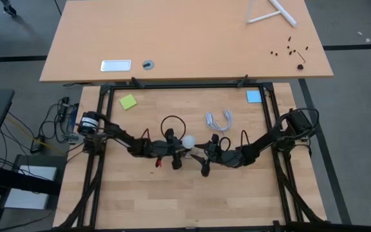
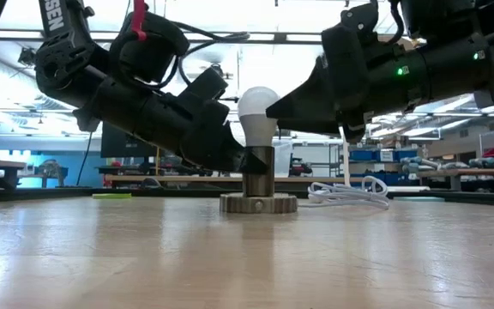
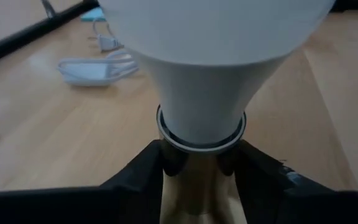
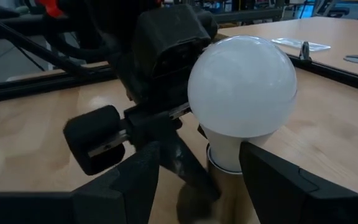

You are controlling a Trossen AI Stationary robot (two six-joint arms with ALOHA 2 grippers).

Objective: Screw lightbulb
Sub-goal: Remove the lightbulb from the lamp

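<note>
The white frosted lightbulb [image 2: 258,107] stands upright, its narrow end down in a metallic socket barrel [image 2: 259,174]. The barrel rises from a toothed round base [image 2: 258,203] that rests flat on the wooden table. My left gripper [image 2: 249,160] reaches in level from the table's left and is shut on the barrel, just under the bulb's collar [image 3: 201,138]. My right gripper [image 4: 201,155] comes from the table's right. It stands open, one finger by the bulb's neck [image 4: 225,149] and the other off to the near side. From above, the bulb [image 1: 189,141] shows between the two grippers. My left gripper pinches the socket's upright barrel [image 3: 197,180] between its two fingers [image 3: 166,158], right below the bulb's collar. The fingers come nearly level from the table's left, across the barrel. The socket stays upright, its base on the table. My right gripper has one finger [image 4: 272,174] close against the bulb's neck. I cannot tell whether it touches.
A coiled white cord [image 1: 219,121] lies on the table behind the socket toward the right. A green note [image 1: 128,102] and a blue note [image 1: 254,96] sit at the far corners. The black frame rail [image 1: 185,85] borders the far edge.
</note>
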